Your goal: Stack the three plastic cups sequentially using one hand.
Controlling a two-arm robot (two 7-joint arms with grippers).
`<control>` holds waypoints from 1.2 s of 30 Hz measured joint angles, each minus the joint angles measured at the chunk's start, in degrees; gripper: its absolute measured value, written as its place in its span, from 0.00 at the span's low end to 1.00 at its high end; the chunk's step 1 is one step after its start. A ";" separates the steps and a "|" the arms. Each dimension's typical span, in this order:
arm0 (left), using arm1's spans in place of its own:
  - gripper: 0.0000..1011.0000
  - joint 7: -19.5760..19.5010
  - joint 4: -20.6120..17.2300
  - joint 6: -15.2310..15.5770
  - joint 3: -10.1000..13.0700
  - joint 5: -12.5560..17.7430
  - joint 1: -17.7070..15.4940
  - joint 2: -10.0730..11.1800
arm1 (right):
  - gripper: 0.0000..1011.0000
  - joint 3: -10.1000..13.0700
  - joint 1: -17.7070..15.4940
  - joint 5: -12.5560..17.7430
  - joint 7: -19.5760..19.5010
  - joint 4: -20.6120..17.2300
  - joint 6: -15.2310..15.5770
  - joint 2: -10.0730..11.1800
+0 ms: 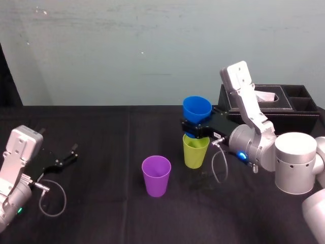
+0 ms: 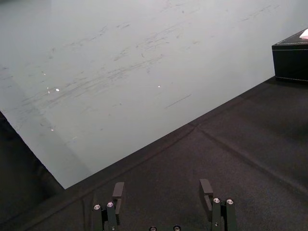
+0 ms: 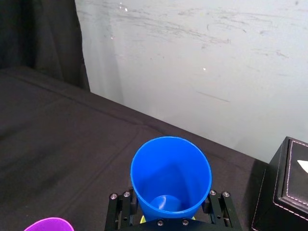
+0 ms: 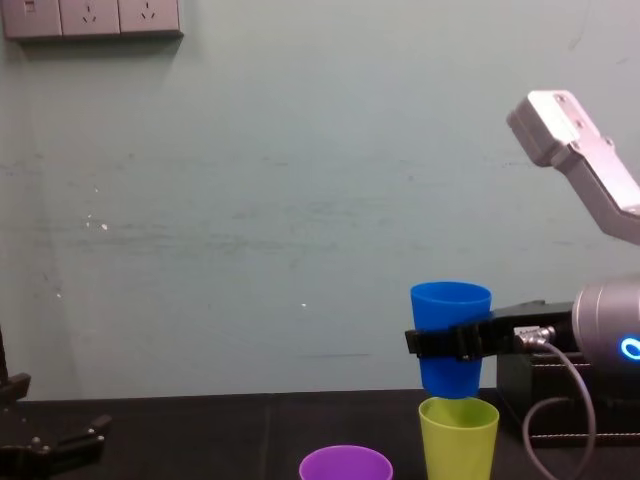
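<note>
Above the black table (image 1: 101, 152), right hand (image 1: 195, 128) clamps blue cup (image 1: 197, 113) just over yellow-green cup (image 1: 195, 152); left hand (image 2: 161, 188) rests open far left.

Looks like a lab/test rm: scuffed bare wall (image 1: 127, 46), black-cloth table (image 1: 101, 203), wall sockets (image 4: 90, 18).

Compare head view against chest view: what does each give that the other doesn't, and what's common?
Head view adds: the purple cup whole, standing apart on the black table, and the tissue box from above with its compartments. Chest view adds: wall sockets, plus a side look at the blue cup, its base right at the yellow-green cup rim, not nested. Both: right gripper clamped on the blue cup over the yellow-green cup, left gripper idle at far left.
</note>
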 joint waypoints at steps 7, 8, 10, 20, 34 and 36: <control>0.99 0.00 0.00 0.00 0.00 0.00 0.00 0.00 | 0.72 -0.14 0.65 -0.59 0.07 2.35 -0.56 -0.43; 0.99 0.00 0.00 0.00 0.00 0.00 0.00 0.00 | 0.72 -0.14 0.65 -0.59 0.07 2.35 -0.56 -0.43; 0.99 0.00 0.00 0.00 0.00 0.00 0.00 0.00 | 0.72 -0.19 0.78 -0.85 0.16 2.99 -0.75 -0.53; 0.99 0.00 0.00 0.00 0.00 0.00 0.00 0.00 | 0.72 -0.20 0.84 -1.42 0.32 3.62 -0.89 -0.79; 0.99 0.00 0.00 0.00 0.00 0.00 0.00 0.00 | 0.72 0.04 0.46 -1.88 0.72 4.02 -0.44 -0.98; 0.99 0.00 0.00 0.00 0.00 0.00 0.00 0.00 | 0.72 0.04 0.46 -1.89 0.73 4.02 -0.43 -0.98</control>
